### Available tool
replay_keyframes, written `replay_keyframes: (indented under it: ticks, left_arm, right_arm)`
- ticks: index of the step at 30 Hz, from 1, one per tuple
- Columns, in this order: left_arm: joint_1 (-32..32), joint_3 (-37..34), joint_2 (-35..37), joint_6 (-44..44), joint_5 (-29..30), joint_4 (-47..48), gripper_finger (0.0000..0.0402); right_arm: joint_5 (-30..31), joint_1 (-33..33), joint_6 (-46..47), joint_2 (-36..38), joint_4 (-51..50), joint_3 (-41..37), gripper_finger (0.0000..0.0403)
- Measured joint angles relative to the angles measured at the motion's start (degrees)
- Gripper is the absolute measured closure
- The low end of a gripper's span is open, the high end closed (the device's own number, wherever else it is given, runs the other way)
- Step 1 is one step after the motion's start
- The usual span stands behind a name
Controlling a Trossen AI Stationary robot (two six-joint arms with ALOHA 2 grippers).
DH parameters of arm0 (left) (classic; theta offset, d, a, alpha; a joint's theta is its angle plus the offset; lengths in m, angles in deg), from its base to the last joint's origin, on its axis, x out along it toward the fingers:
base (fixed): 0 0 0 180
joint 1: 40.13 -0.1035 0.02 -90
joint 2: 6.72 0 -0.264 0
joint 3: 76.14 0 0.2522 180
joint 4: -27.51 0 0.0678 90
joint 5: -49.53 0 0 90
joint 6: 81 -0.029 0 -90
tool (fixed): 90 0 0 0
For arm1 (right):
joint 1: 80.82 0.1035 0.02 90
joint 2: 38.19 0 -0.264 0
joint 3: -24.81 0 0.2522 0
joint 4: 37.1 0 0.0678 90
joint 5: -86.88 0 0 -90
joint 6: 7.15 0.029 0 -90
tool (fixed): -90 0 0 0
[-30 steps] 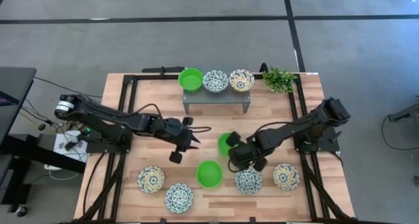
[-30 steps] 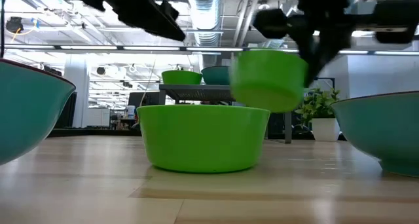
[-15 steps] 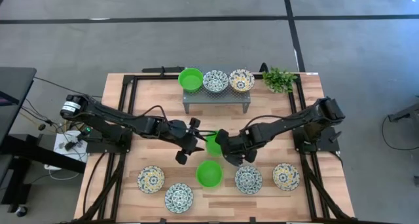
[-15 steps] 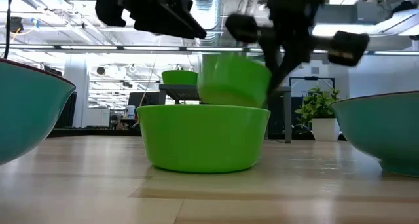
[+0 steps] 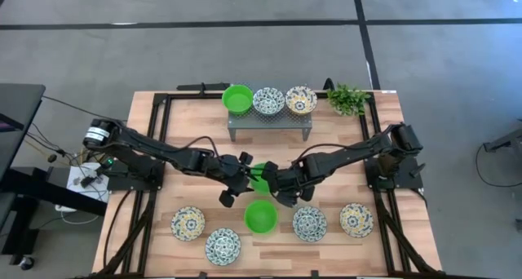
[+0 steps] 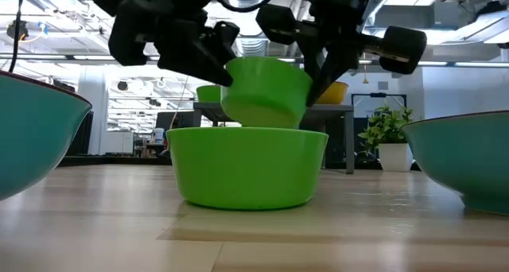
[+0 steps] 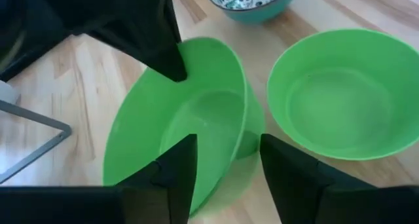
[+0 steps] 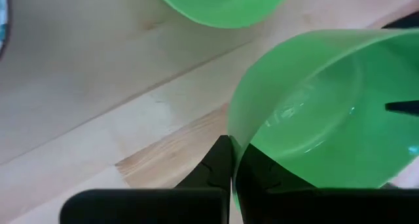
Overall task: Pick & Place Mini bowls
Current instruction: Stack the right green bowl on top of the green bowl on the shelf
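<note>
Two black jointed arms, looping black cables, a silver-white motor cap on the left arm's shoulder.

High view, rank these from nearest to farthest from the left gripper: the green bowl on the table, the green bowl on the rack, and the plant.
From the left gripper, at mid-table:
1. Green bowl on the table, just in front of it, toward the table's near edge.
2. Green bowl on the rack, at the rack's left end, toward the far edge.
3. Plant, far right corner.

Wooden tabletop (image 5: 196,128) carries: grey rack (image 5: 269,121) at far edge, plant (image 5: 348,99) beside it; near edge, one green bowl (image 5: 260,216) and four patterned bowls (image 5: 188,223).
</note>
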Motion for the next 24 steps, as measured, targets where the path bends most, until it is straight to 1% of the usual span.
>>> replay_keyframes:
  ticks: [4, 8, 10, 16, 24]
  left_arm:
    - [0.6, 0.0, -0.7, -0.5, -0.2, -0.2, 0.0247]
    - [1.5, 0.0, -0.5, -2.4, -0.2, 0.0, 0.0275]
    - [1.6, 0.0, -0.4, -3.3, -0.5, 0.3, 0.0291]
    - [1.6, -0.1, -0.4, -4.7, -0.7, 0.6, 0.0332]
    - [0.9, -0.1, -0.4, -4.7, 0.1, 0.0, 0.0367]
  right_arm:
    - [-0.6, 0.1, -2.3, 0.0, -0.5, 0.2, 0.0401]
    - [-4.1, -0.4, -0.9, 0.0, 0.2, 0.2, 0.0398]
    - [-4.8, -0.3, -0.1, 0.0, 0.6, 0.3, 0.0391]
    - [-2.4, 0.5, 2.8, 0.0, 3.2, 0.3, 0.0353]
    - [-0.6, 0.5, 7.7, 0.0, 5.4, 0.3, 0.0299]
